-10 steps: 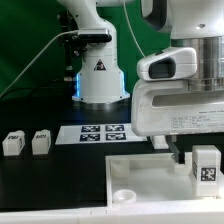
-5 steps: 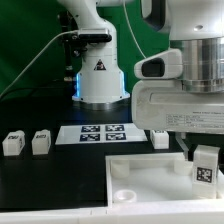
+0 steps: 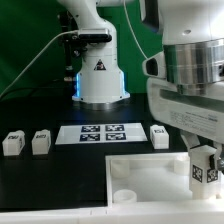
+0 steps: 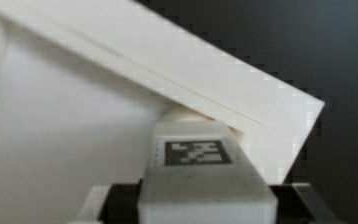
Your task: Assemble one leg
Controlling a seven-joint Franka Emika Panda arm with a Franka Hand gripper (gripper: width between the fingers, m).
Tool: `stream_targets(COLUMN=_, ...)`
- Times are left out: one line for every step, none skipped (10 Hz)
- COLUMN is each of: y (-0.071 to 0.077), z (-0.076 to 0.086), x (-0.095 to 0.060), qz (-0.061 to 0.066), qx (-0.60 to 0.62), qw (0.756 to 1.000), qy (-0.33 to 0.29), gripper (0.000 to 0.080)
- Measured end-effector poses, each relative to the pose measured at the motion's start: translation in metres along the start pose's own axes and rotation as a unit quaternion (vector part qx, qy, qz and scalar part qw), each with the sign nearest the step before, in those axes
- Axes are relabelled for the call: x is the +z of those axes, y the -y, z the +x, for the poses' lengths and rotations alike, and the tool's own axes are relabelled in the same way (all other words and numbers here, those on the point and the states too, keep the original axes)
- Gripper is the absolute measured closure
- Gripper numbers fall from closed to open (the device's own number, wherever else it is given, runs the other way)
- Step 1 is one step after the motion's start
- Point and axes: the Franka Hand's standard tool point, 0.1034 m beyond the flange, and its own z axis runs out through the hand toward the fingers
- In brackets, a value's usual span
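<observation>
My gripper (image 3: pixel 204 160) is shut on a leg (image 3: pixel 205 168), a small white block with a black-and-white tag, and holds it upright over the right front corner of the large flat white panel (image 3: pixel 140 172). In the wrist view the leg (image 4: pixel 201 160) fills the space between my dark fingers (image 4: pixel 126 203), its tag facing the camera, close to the panel's corner edge (image 4: pixel 247 95). Three more legs stand on the table: two at the exterior view's left (image 3: pixel 12 144) (image 3: pixel 40 142) and one behind the panel (image 3: pixel 158 134).
The marker board (image 3: pixel 100 133) lies behind the panel. The robot base (image 3: pixel 100 75) stands at the back. A round socket (image 3: pixel 125 195) shows at the panel's front left corner. The black table (image 3: pixel 50 180) edges the panel.
The arm has turned in place, carrying the leg with it. A leg behind the panel, partly hidden before, has come into full view.
</observation>
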Motion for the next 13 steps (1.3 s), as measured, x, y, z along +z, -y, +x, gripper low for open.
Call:
stream_targets(y=0.0014, z=0.0005, x=0.0005, qz=0.011, qx=0.083, qw=0.996, qy=0.017, gripper=0.0505)
stream_targets(y=0.0016, z=0.0018, x=0.0007, qz=0.02, qx=0.148, qw=0.988, qy=0.033, gripper=0.0505)
stream_targets(y=0.0017, z=0.0015, x=0.0007, qz=0.023, qx=0.163, qw=0.986, qy=0.034, gripper=0.0505)
stream_targets(y=0.0013, z=0.0009, x=0.0016, qz=0.023, qx=0.152, qw=0.988, qy=0.033, gripper=0.0437)
stream_targets(y=0.0011, z=0.0009, x=0.0021, qz=0.023, qx=0.136, qw=0.99, qy=0.033, gripper=0.0437)
stream_targets(y=0.001, z=0.0008, x=0.0023, qz=0.023, qx=0.12, qw=0.992, qy=0.033, gripper=0.0252)
stream_targets(y=0.0006, z=0.0004, x=0.0028, qz=0.023, qx=0.119, qw=0.992, qy=0.033, gripper=0.0181)
stream_targets(y=-0.0028, z=-0.0003, x=0.0054, qz=0.015, qx=0.041, qw=0.999, qy=0.026, gripper=0.0181)
stream_targets(y=-0.0037, z=0.0011, x=0.0069, qz=0.015, qx=-0.05, qw=0.998, qy=0.019, gripper=0.0156)
stream_targets(y=-0.0026, z=0.001, x=0.007, qz=0.02, qx=-0.093, qw=0.995, qy=0.016, gripper=0.0156)
stream_targets(y=-0.0026, z=0.0016, x=0.007, qz=0.021, qx=-0.154, qw=0.988, qy=0.014, gripper=0.0151)
stream_targets(y=-0.0026, z=0.0023, x=0.0069, qz=0.022, qx=-0.204, qw=0.979, qy=0.013, gripper=0.0151)
stream_targets(y=-0.0027, z=0.0023, x=0.0069, qz=0.022, qx=-0.229, qw=0.973, qy=0.012, gripper=0.0151)
